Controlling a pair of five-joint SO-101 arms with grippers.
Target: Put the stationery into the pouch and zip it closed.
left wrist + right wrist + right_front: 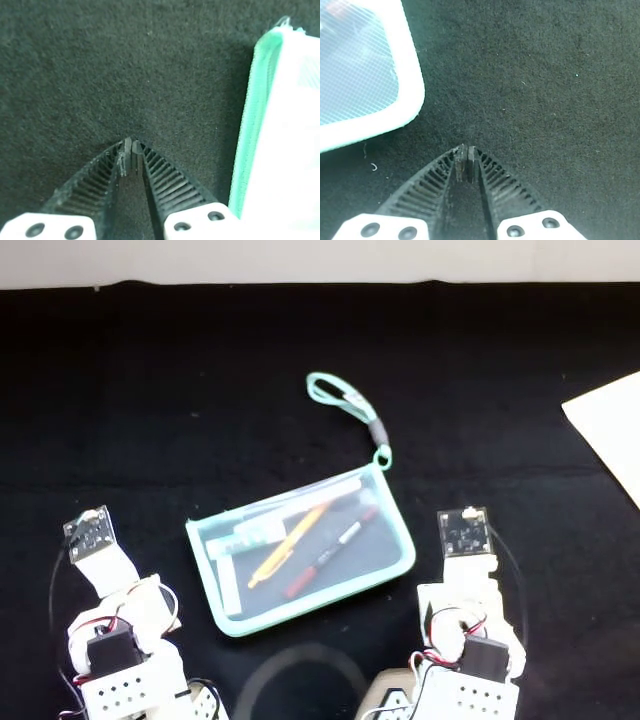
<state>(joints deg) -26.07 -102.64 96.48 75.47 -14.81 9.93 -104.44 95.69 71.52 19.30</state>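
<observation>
Black cloth covers the desk, and the pouch lies flat at the centre of the high view, slanted, with its wrist strap trailing toward the upper middle. The stationery is already inside: a yellow pen and a red-capped marker show through the clear face, with some white pieces beside them. The zip pull looks to sit at the strap corner, so I'd judge the pouch closed, though I can't be certain from here.

That would explain why both arms rest at the lower corners of the frame, one on each side of the pouch and touching nothing. The left tool has its ribbed jaws pressed together on nothing. The right tool is pinched together the same way.

Each wrist camera shows the green-bordered edge of the pouch just beside its tool. The high view alone shows the contents, and a pale sheet of paper at the right edge.
</observation>
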